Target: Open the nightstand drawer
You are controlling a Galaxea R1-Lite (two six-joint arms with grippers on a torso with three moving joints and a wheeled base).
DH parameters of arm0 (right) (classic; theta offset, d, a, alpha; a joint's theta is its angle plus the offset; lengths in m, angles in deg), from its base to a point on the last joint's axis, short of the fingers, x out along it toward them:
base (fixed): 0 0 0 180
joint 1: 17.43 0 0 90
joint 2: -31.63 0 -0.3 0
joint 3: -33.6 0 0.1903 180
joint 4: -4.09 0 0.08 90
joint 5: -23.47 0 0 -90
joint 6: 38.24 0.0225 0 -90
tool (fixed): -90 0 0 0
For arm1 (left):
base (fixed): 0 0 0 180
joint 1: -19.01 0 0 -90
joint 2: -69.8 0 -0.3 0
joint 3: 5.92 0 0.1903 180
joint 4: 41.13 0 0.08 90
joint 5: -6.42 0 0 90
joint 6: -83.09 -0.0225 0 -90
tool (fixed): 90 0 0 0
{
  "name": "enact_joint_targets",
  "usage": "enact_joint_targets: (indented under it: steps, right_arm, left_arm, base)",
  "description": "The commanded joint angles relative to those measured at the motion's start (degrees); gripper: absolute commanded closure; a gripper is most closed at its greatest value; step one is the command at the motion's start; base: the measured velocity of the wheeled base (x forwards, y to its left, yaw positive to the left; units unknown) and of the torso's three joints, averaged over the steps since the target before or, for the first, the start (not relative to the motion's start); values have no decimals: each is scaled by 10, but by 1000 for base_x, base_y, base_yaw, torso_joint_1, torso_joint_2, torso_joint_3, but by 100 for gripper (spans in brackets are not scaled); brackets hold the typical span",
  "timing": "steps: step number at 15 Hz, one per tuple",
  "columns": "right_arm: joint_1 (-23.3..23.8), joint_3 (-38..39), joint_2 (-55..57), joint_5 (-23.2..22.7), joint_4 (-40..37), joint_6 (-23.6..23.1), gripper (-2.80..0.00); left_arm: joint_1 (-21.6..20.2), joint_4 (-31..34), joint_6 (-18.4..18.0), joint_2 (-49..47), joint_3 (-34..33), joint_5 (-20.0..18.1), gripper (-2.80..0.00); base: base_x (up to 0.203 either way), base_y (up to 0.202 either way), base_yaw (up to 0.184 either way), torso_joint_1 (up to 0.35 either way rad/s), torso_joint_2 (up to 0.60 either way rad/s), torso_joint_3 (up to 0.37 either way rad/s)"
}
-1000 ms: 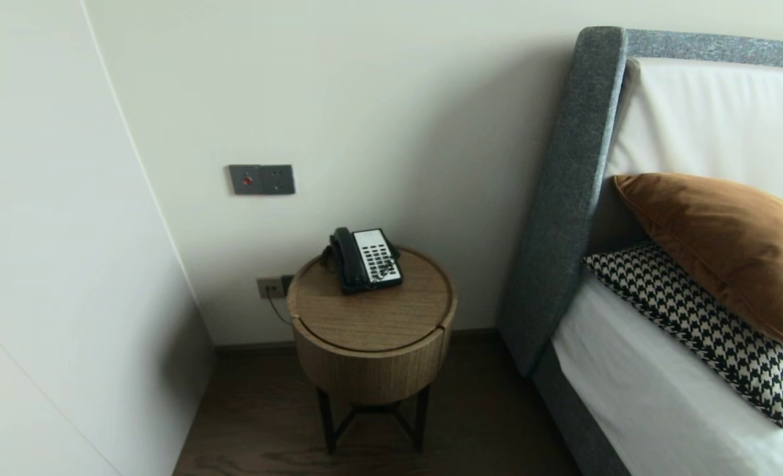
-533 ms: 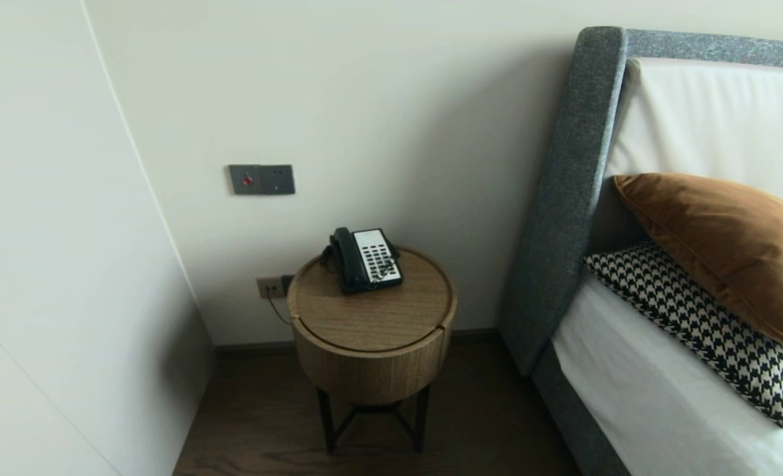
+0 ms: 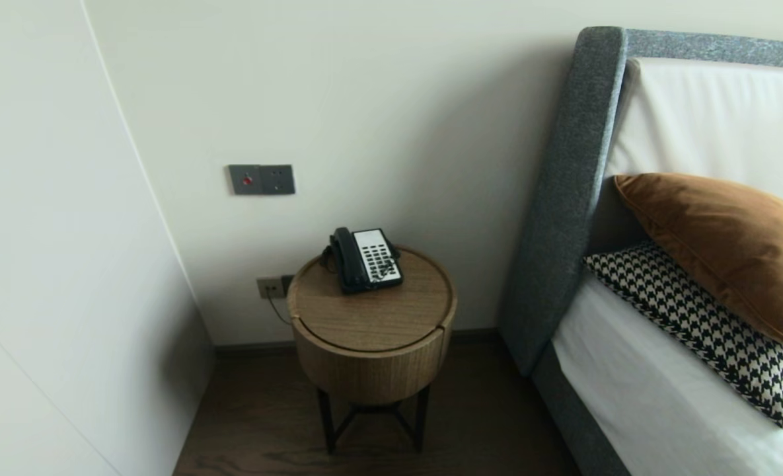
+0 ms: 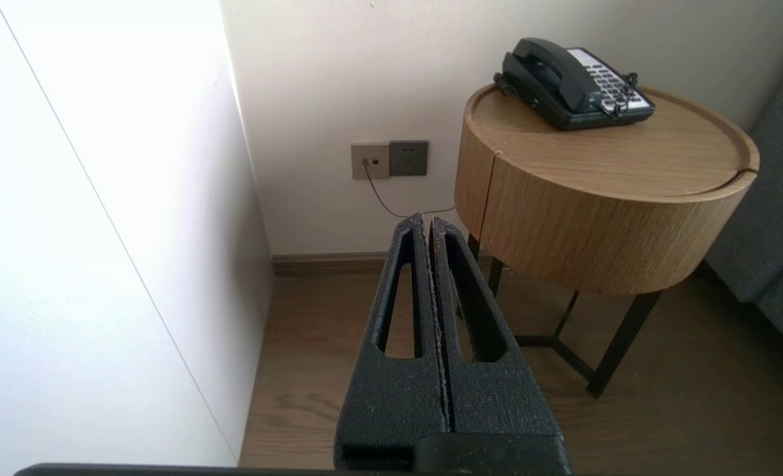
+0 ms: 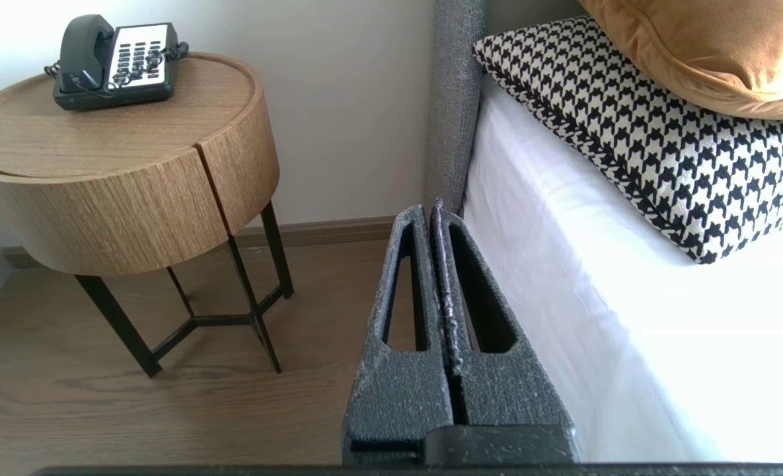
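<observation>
With fingers pressed together and empty, the left gripper (image 4: 429,225) and right gripper (image 5: 431,211) hang low, well short of the black corded telephone (image 3: 365,260) on the round wooden tabletop (image 3: 378,320); reaching it would need lift.

No legible text, brand, number or sign appears in any view.

- Telephone (image 3: 365,259): the white keypad panel (image 3: 376,254) carries rows of dark keys. Markings on and beside the keys are too small to read in the head view and in both wrist views (image 4: 612,82) (image 5: 137,56).
- Wall plate (image 3: 261,179): grey, with one red dot (image 3: 247,180) on its left half. The dot has no readable caption.
- Socket plates (image 4: 389,159): one beige, one grey. Neither shows a readable label.
</observation>
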Motion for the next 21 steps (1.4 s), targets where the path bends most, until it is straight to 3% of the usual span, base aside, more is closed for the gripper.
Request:
enact_joint_targets:
  steps: [1, 21]
  right_arm:
    - [0, 3, -4, 0, 0, 0, 0]
    - [0, 3, -3, 0, 0, 0, 0]
  left_arm:
    - [0, 0, 0, 0, 0, 0, 0]
    - [0, -2, 0, 0, 0, 1, 0]
  base:
    - [0, 0, 0, 0, 0, 0]
    - [0, 0, 0, 0, 0, 0]
